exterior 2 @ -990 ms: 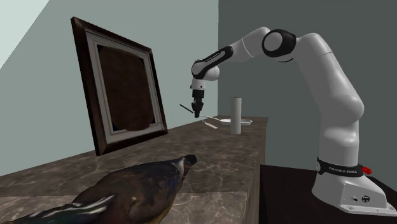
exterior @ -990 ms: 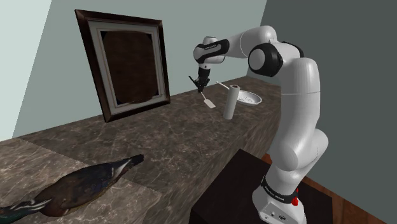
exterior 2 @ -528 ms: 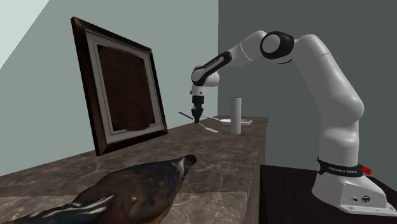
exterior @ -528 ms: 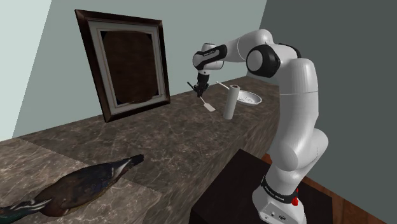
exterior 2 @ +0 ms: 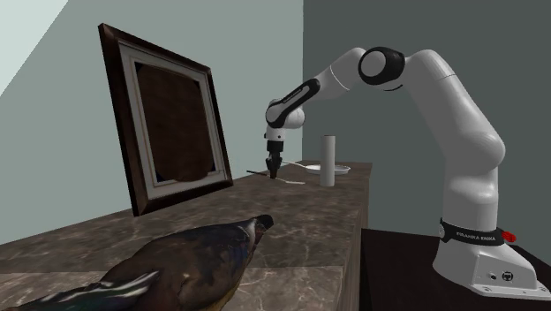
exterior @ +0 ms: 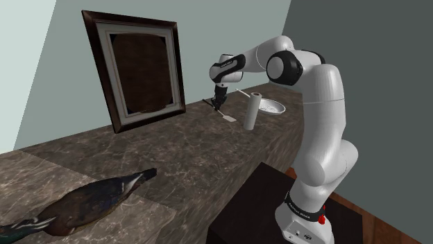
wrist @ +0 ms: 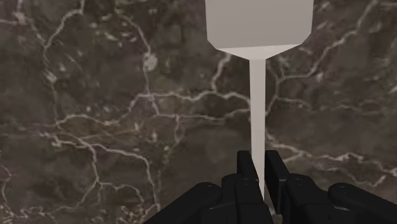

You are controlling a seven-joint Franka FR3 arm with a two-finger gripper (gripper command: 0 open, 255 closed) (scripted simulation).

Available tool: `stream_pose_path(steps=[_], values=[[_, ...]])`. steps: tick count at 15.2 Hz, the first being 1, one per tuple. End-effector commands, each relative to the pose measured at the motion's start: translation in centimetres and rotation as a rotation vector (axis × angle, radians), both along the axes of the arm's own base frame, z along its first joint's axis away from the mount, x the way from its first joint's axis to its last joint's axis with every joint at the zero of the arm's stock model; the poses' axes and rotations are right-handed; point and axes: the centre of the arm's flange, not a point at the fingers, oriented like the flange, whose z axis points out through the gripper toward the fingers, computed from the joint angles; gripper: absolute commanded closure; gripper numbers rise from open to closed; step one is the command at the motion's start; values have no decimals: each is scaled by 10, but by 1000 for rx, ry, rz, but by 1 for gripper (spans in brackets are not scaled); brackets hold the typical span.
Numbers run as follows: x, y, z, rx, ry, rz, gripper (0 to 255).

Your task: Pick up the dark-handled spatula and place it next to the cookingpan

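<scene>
The claw [wrist: 259, 159] is clenched on the spatula [wrist: 257, 102], its fingers clasping the thin pale shank. The blade points away from it, close over the dark marbled table [wrist: 95, 127]. Going from the shoulder view's left, a duck figure [exterior: 90, 203] lies at the near end. A dark-framed picture [exterior: 135, 66] leans at the wall. Next comes the low claw with the spatula, then an upright pale cylinder [exterior: 251, 112] just beside it, then the pale pan [exterior: 272, 107].

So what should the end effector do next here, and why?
Probably open and release: the end effector clasps the spatula by its thin shaft, the blade looks down at the marble counter, and the pan sits close by, past the white cylinder.
</scene>
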Motion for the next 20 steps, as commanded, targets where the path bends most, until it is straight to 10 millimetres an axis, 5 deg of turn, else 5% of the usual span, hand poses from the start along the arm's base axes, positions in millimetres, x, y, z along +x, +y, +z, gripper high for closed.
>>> stream_pose_path(steps=[1, 6, 7, 12, 16, 20], values=[[0, 0, -1, 0, 0, 0, 255], [0, 0, -1, 0, 0, 0, 255], [0, 0, -1, 0, 0, 0, 0], [0, 0, -1, 0, 0, 0, 0], [-3, 1, 49, 0, 0, 0, 0], [-3, 1, 49, 0, 0, 0, 0]])
